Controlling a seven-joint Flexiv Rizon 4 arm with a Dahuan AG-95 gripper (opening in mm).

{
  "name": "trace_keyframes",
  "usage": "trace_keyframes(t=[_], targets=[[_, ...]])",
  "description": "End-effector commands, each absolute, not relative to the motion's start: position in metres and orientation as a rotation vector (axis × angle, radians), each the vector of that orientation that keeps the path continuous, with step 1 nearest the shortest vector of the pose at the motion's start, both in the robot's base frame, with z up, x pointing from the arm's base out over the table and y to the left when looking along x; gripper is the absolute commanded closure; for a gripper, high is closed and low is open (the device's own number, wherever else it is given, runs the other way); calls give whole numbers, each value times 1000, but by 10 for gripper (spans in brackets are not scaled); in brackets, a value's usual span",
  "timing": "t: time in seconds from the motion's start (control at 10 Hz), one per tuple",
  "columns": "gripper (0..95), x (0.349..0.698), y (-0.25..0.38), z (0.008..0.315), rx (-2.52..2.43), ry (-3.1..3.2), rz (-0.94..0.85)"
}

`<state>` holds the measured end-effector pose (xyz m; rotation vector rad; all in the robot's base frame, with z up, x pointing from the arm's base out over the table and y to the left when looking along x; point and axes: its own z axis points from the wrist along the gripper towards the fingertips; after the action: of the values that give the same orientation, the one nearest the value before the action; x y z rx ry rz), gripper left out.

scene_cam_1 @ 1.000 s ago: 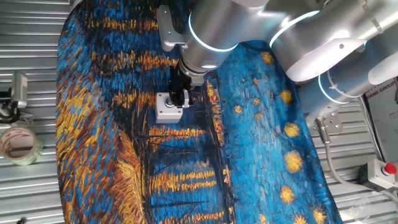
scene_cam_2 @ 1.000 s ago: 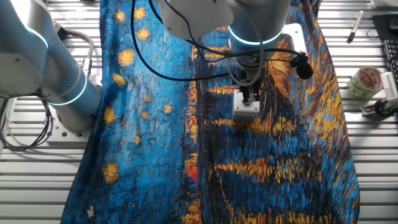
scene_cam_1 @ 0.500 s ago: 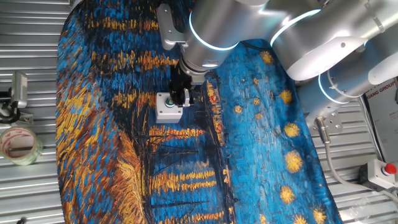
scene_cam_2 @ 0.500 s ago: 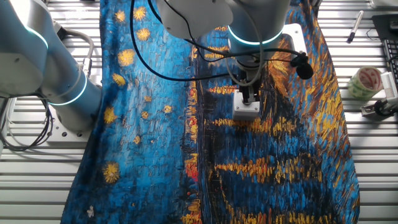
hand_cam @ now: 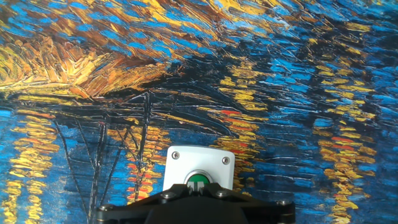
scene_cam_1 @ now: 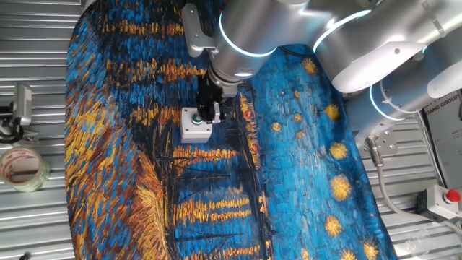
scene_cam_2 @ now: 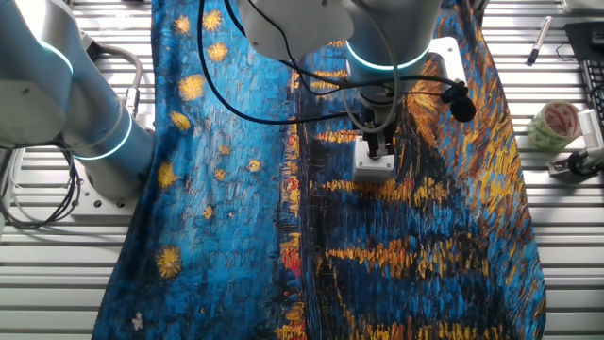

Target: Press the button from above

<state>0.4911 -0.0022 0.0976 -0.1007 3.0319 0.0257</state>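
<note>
Hand view shows green button (hand_cam: 198, 181); one fixed view hides it under end effector (scene_cam_1: 209, 115).

In the hand view the gripper (hand_cam: 198, 202) is cut off by the bottom edge; its fingertips are in sight, closed together. It covers the lower part of the green button (hand_cam: 198, 181) and the near half of the white box (hand_cam: 199, 165). In one fixed view the fingers hide the button. The tape roll (scene_cam_1: 20, 169) is cut by the left edge.
</note>
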Motion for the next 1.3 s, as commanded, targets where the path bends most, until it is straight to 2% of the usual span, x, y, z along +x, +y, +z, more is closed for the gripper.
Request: trace_keyframes(t=[0.1, 1.3], targets=[[950, 492, -2, 95, -101, 3025, 25], [950, 490, -5, 88, -105, 3008, 28]])
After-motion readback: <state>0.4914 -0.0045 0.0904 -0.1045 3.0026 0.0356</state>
